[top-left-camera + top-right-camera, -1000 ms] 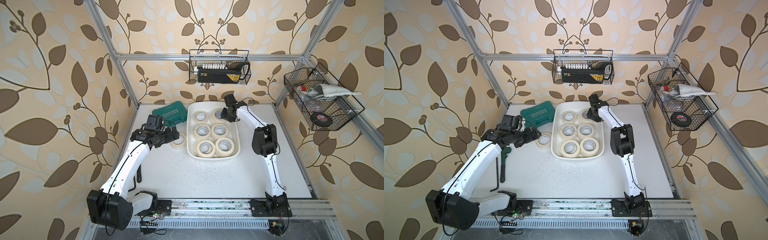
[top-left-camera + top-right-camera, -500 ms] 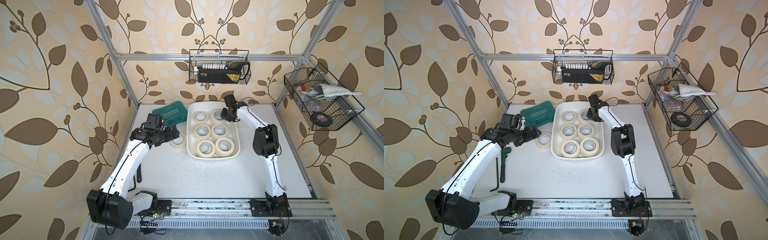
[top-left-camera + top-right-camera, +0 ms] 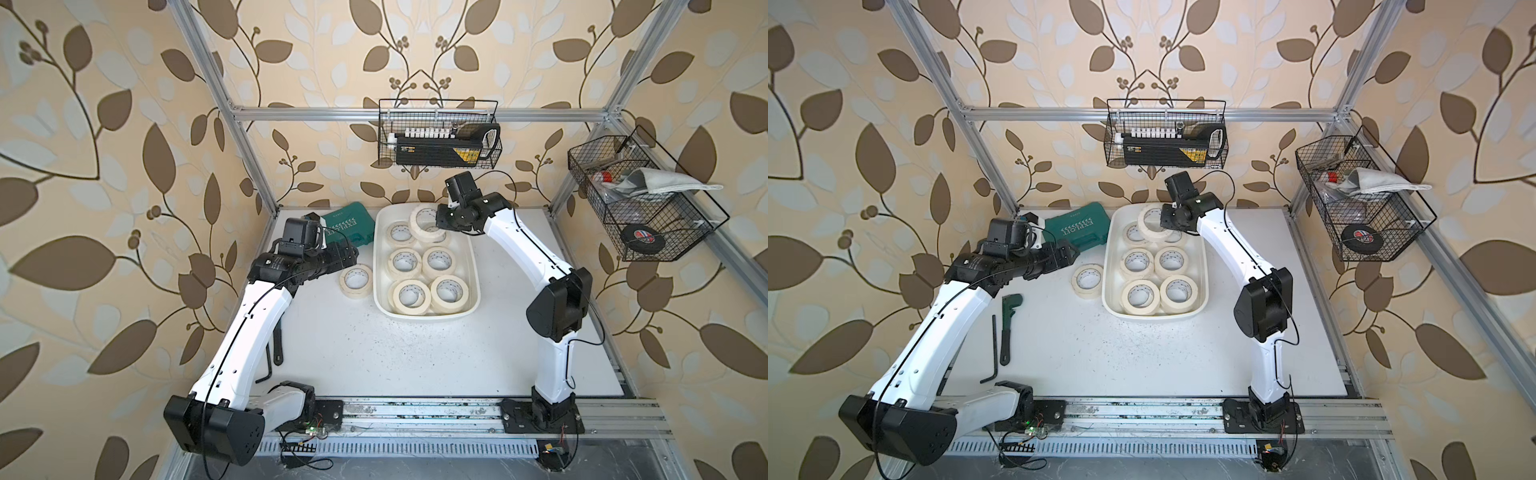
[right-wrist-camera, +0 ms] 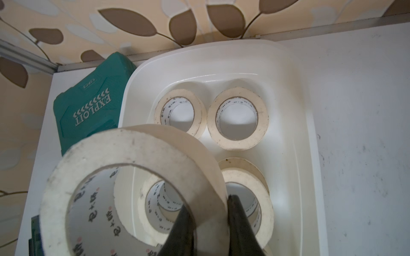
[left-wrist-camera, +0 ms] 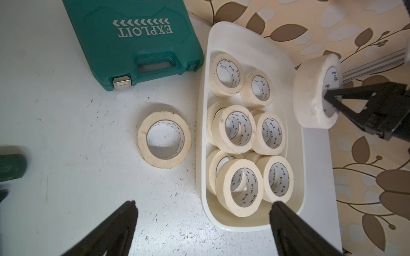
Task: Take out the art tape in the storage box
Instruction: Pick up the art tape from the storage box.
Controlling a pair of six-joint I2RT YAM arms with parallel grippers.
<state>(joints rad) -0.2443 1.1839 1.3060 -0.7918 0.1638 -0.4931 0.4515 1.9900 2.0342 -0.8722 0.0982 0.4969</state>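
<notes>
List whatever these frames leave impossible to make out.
- Lower rolls of art tape in the storage box: upper rolls cover them in every view.
- Part of the box, right wrist view: the held roll in the right gripper blocks it.
- Left gripper, left wrist view: the edge cuts off all but the fingertips.
- Side wire basket, top views: cloth and mesh hide its contents.

Bright, even light; soft shadows; sharp.

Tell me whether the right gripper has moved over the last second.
Yes. The right gripper, shut on an art tape roll, has risen from the far end of the storage box, lifting that roll above the ones left inside.
</notes>
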